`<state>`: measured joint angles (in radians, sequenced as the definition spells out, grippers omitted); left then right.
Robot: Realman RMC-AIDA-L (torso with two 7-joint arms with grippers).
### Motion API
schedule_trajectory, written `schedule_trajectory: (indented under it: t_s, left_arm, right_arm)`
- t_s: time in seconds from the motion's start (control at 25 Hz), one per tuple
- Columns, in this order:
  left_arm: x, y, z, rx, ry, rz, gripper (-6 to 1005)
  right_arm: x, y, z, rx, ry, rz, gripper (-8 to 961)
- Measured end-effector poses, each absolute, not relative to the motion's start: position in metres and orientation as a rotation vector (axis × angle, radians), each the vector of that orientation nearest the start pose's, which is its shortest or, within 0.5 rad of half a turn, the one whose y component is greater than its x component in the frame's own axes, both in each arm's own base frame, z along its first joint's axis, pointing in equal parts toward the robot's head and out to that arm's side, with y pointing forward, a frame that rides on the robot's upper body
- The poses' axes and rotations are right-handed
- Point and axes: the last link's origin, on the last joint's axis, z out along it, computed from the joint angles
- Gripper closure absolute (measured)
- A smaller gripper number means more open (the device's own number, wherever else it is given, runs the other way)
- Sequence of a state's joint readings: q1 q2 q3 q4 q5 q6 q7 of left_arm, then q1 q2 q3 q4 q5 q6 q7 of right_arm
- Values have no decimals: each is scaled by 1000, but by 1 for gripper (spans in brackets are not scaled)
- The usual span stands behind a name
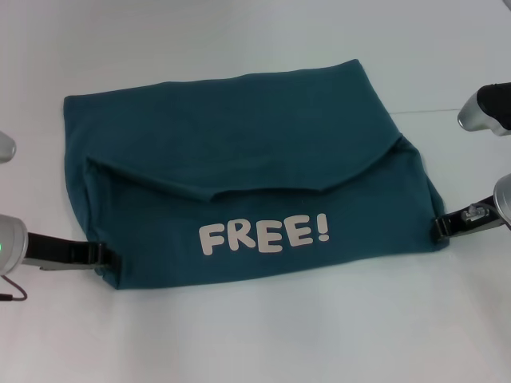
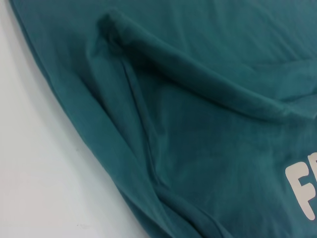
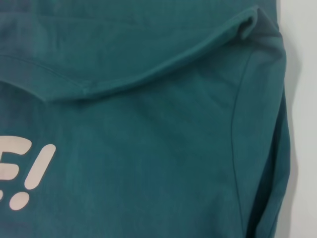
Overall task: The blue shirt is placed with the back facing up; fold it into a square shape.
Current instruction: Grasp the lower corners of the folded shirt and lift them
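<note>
The blue shirt lies flat on the white table, its far part folded down over the middle; on the near part the cream "FREE!" lettering faces up. The flap's curved hem runs across the middle of the shirt. My left gripper is at the near left corner of the shirt, its dark fingers closed on the cloth edge. At the near right corner my right gripper pinches the cloth in the same way. Both wrist views show mostly teal cloth: the fold ridge, a seam, and parts of the lettering.
The white table surrounds the shirt on all sides. Part of the right arm's grey housing hangs over the table at the far right. A thin cable loops at the left edge.
</note>
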<state>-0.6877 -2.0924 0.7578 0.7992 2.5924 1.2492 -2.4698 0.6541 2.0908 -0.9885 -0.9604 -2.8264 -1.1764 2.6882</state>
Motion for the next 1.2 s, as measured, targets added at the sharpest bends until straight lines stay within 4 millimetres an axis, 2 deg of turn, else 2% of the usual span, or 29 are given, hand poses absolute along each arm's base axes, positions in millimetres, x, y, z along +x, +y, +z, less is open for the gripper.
schedule_trajectory:
  t_s: [0.16,0.32,0.48,0.92,1.2]
  left_arm:
    - [-279,386,4,-2208,-1573,-24,881]
    - [-280,384,10,-2226,-1583,-10,880]
    - [-283,372,29,-2274,-1653,7,880]
    - [-292,320,47,-2381,-1866,125,881]
    - [-295,292,43,-2439,-1987,172,880]
  right_arm:
    - [280,397,25,-2064,1389,-263,910]
    - [273,391,25,-2144,1373,-314,910]
    - [265,383,29,-2220,1352,-374,909]
    - [256,341,31,-2464,1409,-579,910]
    - [251,319,37,-2606,1430,-610,909]
